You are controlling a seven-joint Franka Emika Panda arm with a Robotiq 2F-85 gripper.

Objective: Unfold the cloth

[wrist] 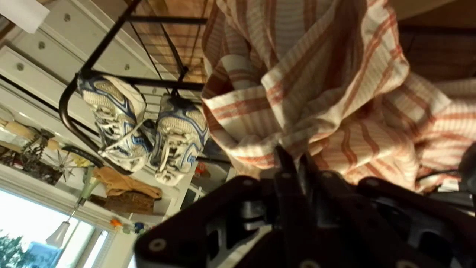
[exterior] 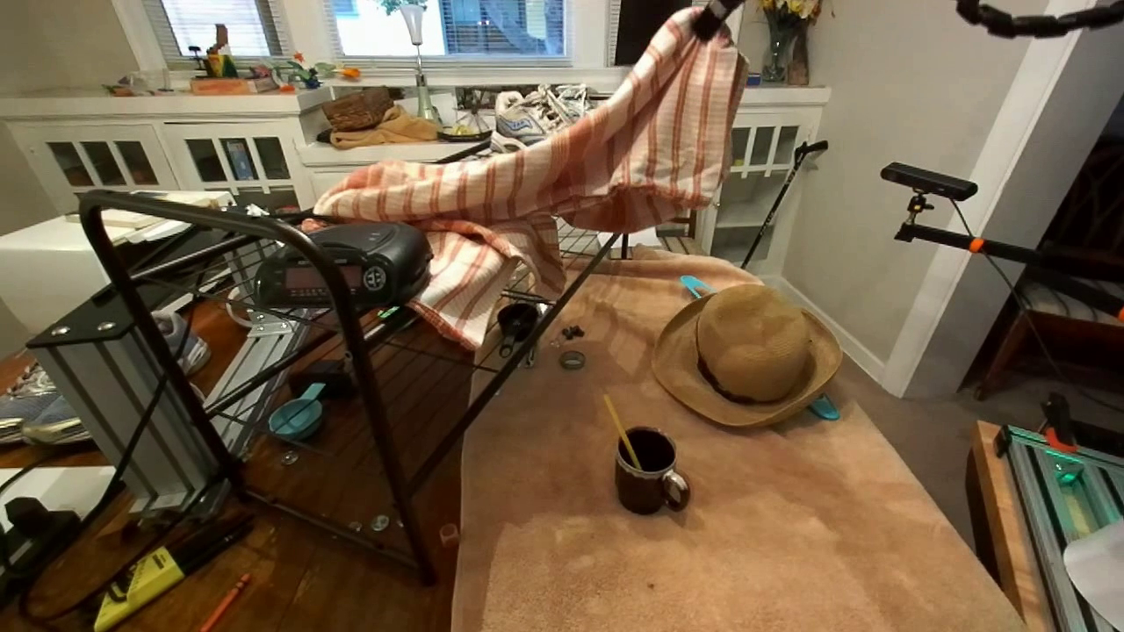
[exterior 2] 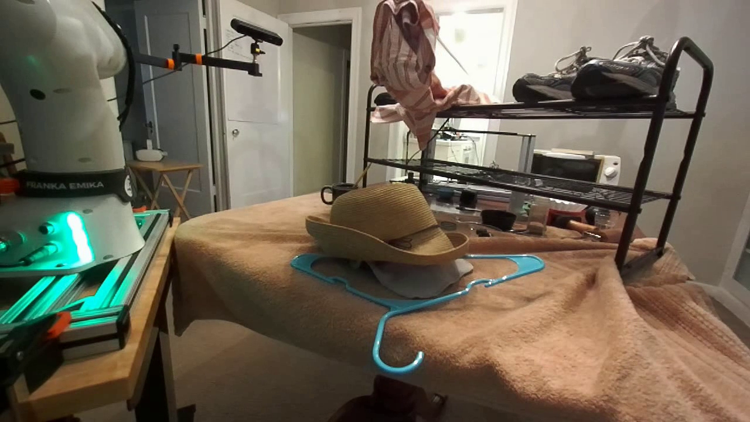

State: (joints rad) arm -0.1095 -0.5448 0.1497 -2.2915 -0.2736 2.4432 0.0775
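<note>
Pincer (wrist: 292, 156) pinching cloth (wrist: 327, 93); straw hat (exterior: 753, 338) and mug (exterior: 641, 496) show in both exterior views, not wrist view.

I see a tan blanket (exterior: 562, 570) over part of the counter (exterior: 342, 579), and on it a dark mug (exterior: 639, 490) with a yellow stick (exterior: 620, 427) leaning inside. Near the mug I find a straw hat (exterior: 753, 347), a blue hanger (exterior 2: 400, 305) showing from beneath its brim. On the black rack (exterior 2: 651, 146) sit a clock radio (exterior: 395, 263) and laced sneakers (exterior 2: 603, 83); through its frame I spot a teal scoop (exterior: 297, 423).
</note>
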